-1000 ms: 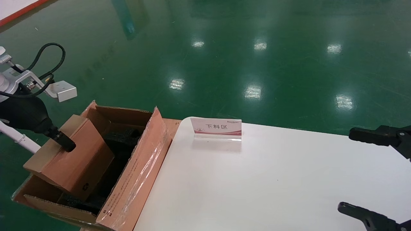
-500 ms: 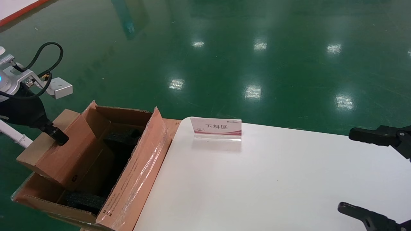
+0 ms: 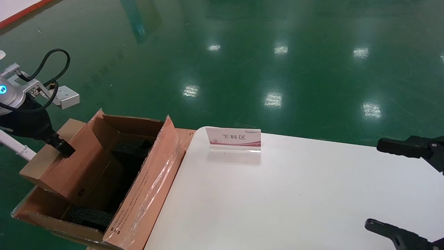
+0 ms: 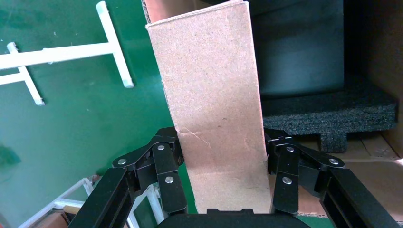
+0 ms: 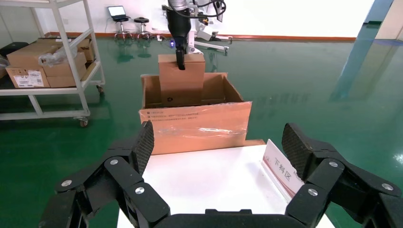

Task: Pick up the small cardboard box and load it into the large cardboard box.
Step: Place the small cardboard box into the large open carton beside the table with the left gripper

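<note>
The small cardboard box [image 3: 66, 166] hangs tilted over the left side of the large cardboard box [image 3: 149, 184], its lower end down inside, recycling mark facing me. My left gripper [image 3: 65, 150] is shut on the small box's upper end. In the left wrist view the jaws press both sides of the small box [image 4: 214, 90], with black foam [image 4: 328, 111] beyond. The right wrist view shows the small box [image 5: 181, 80] standing up out of the large box [image 5: 195, 126]. My right gripper [image 3: 374, 183] is open and empty over the table's right end.
A white table [image 3: 277, 194] stands right of the large box, with a small sign [image 3: 234, 138] near its far edge. Green floor lies all around. A white shelf cart [image 5: 62, 71] with cartons stands farther off. A white tube frame [image 4: 114, 47] is beside the large box.
My left gripper has carried the small box to the left, toward the large box's left wall, and slightly down. In the last half second it barely moved. The right arm is still.
</note>
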{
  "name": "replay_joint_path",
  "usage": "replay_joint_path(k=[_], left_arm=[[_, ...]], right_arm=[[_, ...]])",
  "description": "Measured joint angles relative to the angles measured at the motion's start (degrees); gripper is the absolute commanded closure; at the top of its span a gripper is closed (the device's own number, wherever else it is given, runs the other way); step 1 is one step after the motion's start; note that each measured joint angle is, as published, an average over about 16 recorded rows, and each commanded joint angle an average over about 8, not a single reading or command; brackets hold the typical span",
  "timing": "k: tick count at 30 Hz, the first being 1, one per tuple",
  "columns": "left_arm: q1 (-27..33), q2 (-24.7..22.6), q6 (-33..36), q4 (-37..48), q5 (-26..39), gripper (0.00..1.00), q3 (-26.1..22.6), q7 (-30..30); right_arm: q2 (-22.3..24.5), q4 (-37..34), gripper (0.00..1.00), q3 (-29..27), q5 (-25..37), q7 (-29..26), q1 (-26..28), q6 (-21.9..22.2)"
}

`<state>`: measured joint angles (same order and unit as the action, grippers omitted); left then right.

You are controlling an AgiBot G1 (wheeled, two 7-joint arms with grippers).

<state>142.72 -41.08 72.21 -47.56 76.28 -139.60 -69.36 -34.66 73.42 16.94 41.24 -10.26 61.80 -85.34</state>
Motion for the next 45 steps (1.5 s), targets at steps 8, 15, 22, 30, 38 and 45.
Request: replay_joint_path(k=[8, 15, 22, 30, 38, 45], left_arm=[[-0.50, -0.12, -1.15, -1.00, 0.84, 1.00, -0.35, -1.55], [-1.05, -0.37, -1.99, -1.52, 1.40, 1.00, -0.58, -2.69], [-1.81, -0.73, -2.71, -1.62, 1.81, 1.00, -0.79, -3.82], [-3.14, -1.33, -3.72, -1.06, 2.32, 1.00, -1.07, -5.06], [-4.90, -1.97, -4.80, 0.04, 2.52, 1.00, -1.23, -5.95], [-6.82, -2.67, -5.67, 1.31, 2.30, 1.00, -1.21, -6.47]], right_arm=[[0.01, 0.00, 0.00, 0.03, -0.02, 0.01, 0.01, 0.01], [0.02, 0.00, 0.00, 0.05, -0.03, 0.02, 0.01, 0.02], [0.03, 0.00, 0.00, 0.07, -0.05, 0.03, 0.02, 0.03], [0.04, 0.00, 0.00, 0.09, -0.06, 0.05, 0.02, 0.04], [0.05, 0.00, 0.00, 0.12, -0.08, 0.06, 0.03, 0.05], [0.06, 0.00, 0.00, 0.14, -0.10, 0.07, 0.03, 0.06]])
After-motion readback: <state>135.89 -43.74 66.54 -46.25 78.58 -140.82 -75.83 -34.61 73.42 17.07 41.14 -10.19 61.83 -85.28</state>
